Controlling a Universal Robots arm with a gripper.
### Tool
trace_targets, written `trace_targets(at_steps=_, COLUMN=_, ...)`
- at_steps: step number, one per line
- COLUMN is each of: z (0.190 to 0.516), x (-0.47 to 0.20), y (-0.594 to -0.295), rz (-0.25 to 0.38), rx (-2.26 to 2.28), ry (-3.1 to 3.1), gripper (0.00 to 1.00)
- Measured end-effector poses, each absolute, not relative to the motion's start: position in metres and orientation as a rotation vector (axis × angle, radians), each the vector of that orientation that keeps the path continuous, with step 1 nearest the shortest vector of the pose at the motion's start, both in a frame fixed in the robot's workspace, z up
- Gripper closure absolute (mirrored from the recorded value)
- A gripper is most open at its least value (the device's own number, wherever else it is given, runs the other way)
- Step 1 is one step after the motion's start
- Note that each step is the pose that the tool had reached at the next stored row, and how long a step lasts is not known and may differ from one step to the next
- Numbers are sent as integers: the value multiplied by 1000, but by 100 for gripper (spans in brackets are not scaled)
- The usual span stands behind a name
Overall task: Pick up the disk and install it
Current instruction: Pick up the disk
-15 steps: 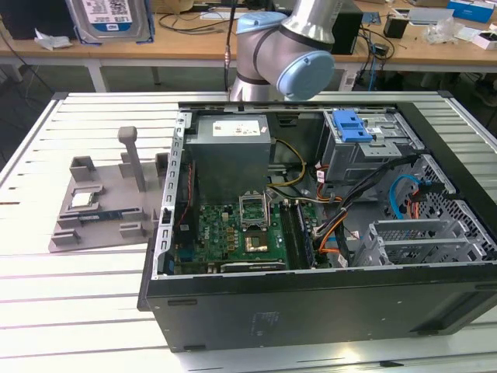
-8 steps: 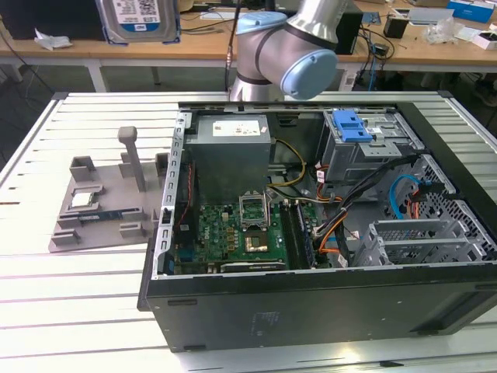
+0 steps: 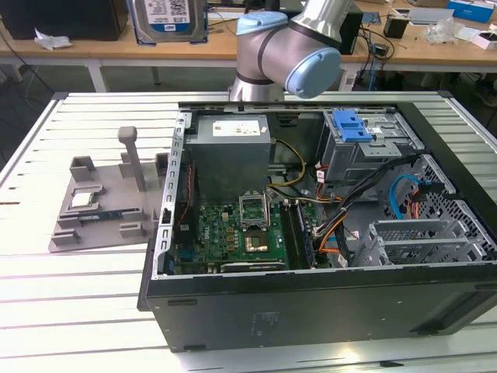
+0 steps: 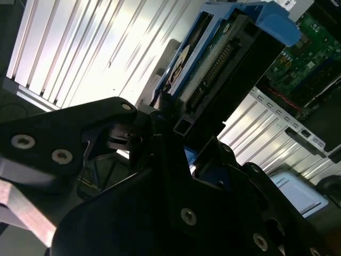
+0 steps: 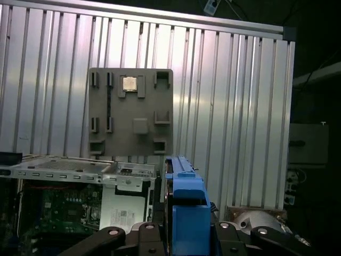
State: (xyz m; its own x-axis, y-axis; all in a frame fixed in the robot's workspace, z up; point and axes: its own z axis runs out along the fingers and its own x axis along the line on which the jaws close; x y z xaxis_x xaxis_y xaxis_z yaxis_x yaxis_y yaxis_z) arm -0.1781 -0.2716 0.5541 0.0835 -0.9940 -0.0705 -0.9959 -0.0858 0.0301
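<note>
The disk (image 3: 167, 19), silver with a white and blue label, hangs high above the table behind the open computer case (image 3: 311, 311) in the exterior view. In the second wrist view the disk (image 4: 213, 58) shows edge-on in its blue bracket, and my gripper (image 4: 181, 121) is shut on its end. In the first wrist view the disk's blue bracket (image 5: 186, 205) stands upright in my gripper (image 5: 186, 237), with a black finger (image 5: 139, 236) on either side. Below lie the case and the slatted table.
Inside the case are a metal drive cage with a blue latch (image 3: 353, 124), a power supply (image 3: 231, 148), a motherboard (image 3: 233, 233) and cables. A grey fixture plate (image 3: 101, 210) holding a small silver chip (image 3: 84, 199) lies on the exterior view's left. A workbench (image 3: 93, 43) runs behind.
</note>
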Motion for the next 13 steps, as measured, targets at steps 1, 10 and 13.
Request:
trace_targets(at_steps=1, z=554, x=-174, y=-272, rz=113, rx=-2293, ry=2107, gripper=63)
trace_targets(at_steps=10, z=553, x=-112, y=-272, rz=116, rx=-2294, ry=2108, gripper=63)
trace_targets(at_steps=13, z=552, x=-95, y=-272, rz=118, rx=-2295, ry=2109, gripper=63)
